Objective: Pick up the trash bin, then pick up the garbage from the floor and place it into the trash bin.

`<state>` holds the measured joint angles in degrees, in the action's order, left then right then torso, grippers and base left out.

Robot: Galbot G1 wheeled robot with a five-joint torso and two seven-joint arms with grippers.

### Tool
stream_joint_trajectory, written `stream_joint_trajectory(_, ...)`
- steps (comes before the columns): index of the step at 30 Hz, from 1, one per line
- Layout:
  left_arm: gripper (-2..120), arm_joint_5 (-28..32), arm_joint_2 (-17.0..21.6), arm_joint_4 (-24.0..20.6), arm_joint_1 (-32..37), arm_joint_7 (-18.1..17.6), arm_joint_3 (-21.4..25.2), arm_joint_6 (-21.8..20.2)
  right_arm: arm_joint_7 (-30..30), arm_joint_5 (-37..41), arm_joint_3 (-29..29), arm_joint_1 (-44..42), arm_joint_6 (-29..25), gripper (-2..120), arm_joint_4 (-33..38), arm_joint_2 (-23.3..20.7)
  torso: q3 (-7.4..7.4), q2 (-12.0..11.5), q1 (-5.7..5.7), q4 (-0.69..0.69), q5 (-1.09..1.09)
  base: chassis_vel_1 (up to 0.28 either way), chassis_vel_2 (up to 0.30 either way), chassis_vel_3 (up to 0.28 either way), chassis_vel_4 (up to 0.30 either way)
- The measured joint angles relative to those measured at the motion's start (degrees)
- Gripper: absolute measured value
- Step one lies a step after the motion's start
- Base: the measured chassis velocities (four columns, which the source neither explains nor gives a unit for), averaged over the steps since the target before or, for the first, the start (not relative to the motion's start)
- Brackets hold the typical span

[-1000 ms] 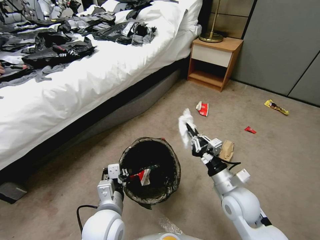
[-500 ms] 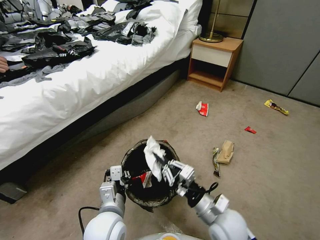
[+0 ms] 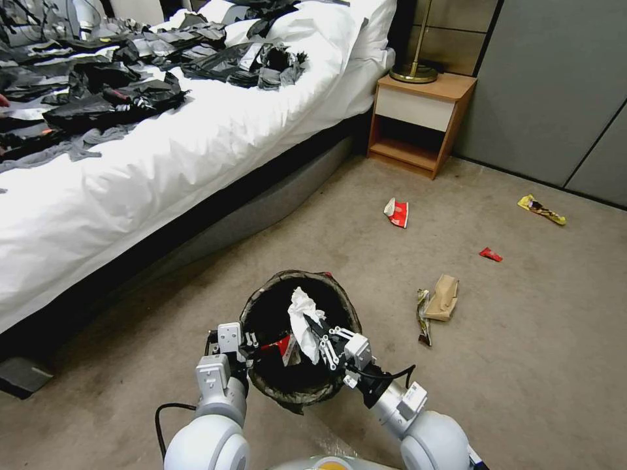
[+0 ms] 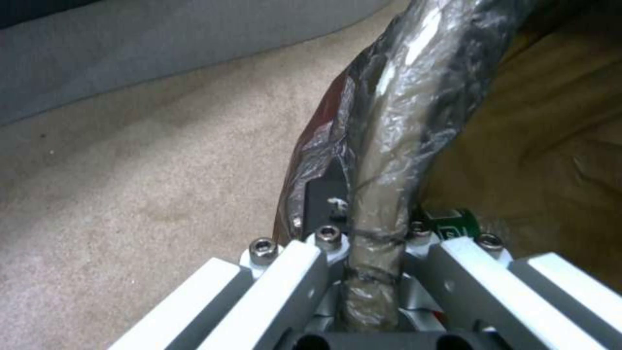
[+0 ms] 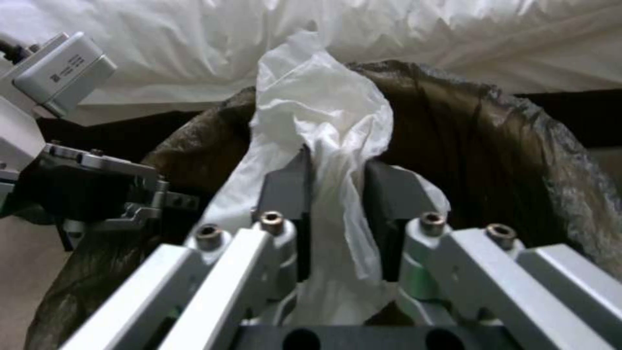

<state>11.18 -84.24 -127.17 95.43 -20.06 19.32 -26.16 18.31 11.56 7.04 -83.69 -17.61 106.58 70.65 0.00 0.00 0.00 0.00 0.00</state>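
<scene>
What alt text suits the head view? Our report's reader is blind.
The right gripper holds a white tissue over the trash bin, which the left gripper grips by the rim. Wrappers and a paper bag litter the carpet beside a bed.

Head camera looks down from above; both wrist cameras sit close (sharing the trash bin rim).
</scene>
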Motion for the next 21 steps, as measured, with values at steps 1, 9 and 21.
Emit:
stream_joint_trajectory(1, 0, 0.05, -0.02, -0.01, -0.09, 0.01, 0.09, -0.01, 0.0, 0.0, 0.0, -0.02, 0.03, 25, 0.14, 0.01, 0.0, 0.0, 0.0, 0.0, 0.0, 0.0, 0.0, 0.0, 0.0)
stream_joint_trajectory(9, 0, 0.16, -0.04, -0.5, -0.03, 0.04, 0.47, -0.07, -0.04, -0.11, -0.05, -0.2, 0.19, 57, 1.1, 0.09, 0.0, 0.0, 0.0, 0.0, 0.0, 0.0, 0.0, 0.0, 0.0)
stream_joint_trajectory(21, 0, -0.02, -0.24, -0.56, 0.17, 0.11, 0.4, -0.07, -0.1, -0.16, -0.04, -0.78, 0.34, 97, 2.77, 0.08, 0.0, 0.0, 0.0, 0.0, 0.0, 0.0, 0.0, 0.0, 0.0)
